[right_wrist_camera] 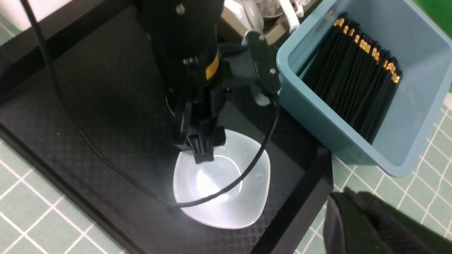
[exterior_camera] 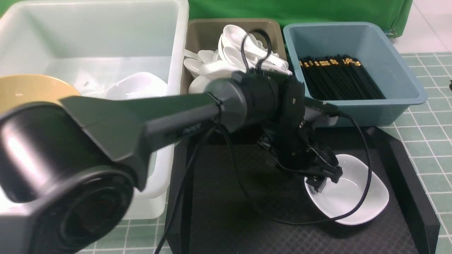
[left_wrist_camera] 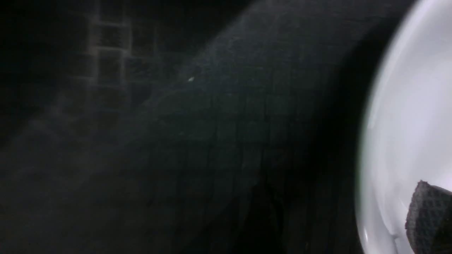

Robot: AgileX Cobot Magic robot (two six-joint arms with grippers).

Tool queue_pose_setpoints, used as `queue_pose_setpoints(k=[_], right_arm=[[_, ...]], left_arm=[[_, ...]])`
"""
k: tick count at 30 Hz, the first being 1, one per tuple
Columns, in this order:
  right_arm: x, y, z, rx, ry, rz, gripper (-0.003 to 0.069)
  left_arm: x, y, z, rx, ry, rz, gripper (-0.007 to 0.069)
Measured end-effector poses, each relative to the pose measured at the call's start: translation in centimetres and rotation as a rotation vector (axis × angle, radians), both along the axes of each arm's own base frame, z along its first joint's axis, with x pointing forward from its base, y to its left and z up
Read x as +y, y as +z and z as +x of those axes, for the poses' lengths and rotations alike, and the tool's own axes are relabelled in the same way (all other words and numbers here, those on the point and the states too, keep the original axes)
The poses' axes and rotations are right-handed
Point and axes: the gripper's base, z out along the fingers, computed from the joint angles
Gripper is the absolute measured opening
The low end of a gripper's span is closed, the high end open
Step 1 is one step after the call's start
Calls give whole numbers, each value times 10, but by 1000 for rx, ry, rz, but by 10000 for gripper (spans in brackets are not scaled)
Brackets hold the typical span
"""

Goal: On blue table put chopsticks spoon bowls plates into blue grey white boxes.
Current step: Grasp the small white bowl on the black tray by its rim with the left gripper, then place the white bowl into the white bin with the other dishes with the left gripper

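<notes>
Front view: left arm (exterior_camera: 169, 116) reaches rightward, wrist bent down, jaws apart at the plate (exterior_camera: 356, 199) rim; right jaws together.

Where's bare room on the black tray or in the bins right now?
Tray: bare mat left of and in front of the white dish. Blue bin: free strip right of the chopsticks. Table tiles right of the tray are bare. Crowded: grey bin, heaped with spoons; left tool over the dish.

White plate (exterior_camera: 353, 201) — upright on tray (exterior_camera: 212, 229)
</notes>
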Motion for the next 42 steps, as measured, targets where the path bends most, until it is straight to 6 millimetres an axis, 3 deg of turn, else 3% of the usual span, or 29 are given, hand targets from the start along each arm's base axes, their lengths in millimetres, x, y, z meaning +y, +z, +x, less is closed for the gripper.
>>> queue_pose_setpoints(k=[2, 3, 7, 10, 12, 15, 16, 18, 19, 20, 21, 24, 25, 26, 27, 28, 31, 35, 42], right_arm=[[0, 0, 0, 0, 0, 0, 51], [0, 0, 0, -1, 0, -1, 51], [0, 0, 0, -3, 0, 0, 51], [1, 1, 1, -15, 5, 9, 51], [6, 1, 6, -29, 14, 16, 51], [18, 1, 17, -21, 35, -4, 51], [26, -1, 25, -9, 54, -16, 51], [39, -2, 36, 3, 87, -24, 51], [49, 0, 42, 5, 114, -14, 51], [52, -2, 45, 11, 122, -20, 51], [67, 2, 54, 12, 172, 4, 51], [90, 7, 69, 11, 252, 42, 51], [95, 11, 71, 6, 269, 60, 51], [97, 10, 73, 7, 275, 60, 51], [110, 16, 79, 0, 323, 96, 51], [115, 17, 83, 2, 339, 106, 52], [127, 15, 91, 16, 361, 116, 52], [137, 5, 100, 48, 365, 100, 53], [139, 2, 102, 60, 365, 91, 55]], left_arm=[[-5, -1, 1, 9, 24, -49, 350], [-5, -1, 1, 11, 24, -50, 339], [-6, 4, 1, -2, 3, -75, 74], [-1, 20, 4, -13, -6, -93, 30], [15, 52, 11, -63, -30, -87, 8], [56, 108, 25, -173, 15, -105, 5], [77, 135, 28, -233, 44, -115, 5], [110, 165, 33, -301, 106, -121, 5], [139, 188, 35, -353, 159, -119, 5], [143, 192, 36, -363, 169, -119, 5], [182, 215, 37, -414, 248, -104, 5], [251, 234, 43, -453, 404, -50, 5], [267, 234, 46, -447, 441, -32, 5], [271, 234, 46, -447, 450, -28, 5], [305, 224, 55, -420, 527, 1, 5], [321, 214, 62, -396, 555, 17, 4], [346, 187, 78, -333, 574, 41, 5], [361, 145, 101, -267, 541, 73, 5], [359, 91, 129, -208, 509, 63, 6]])
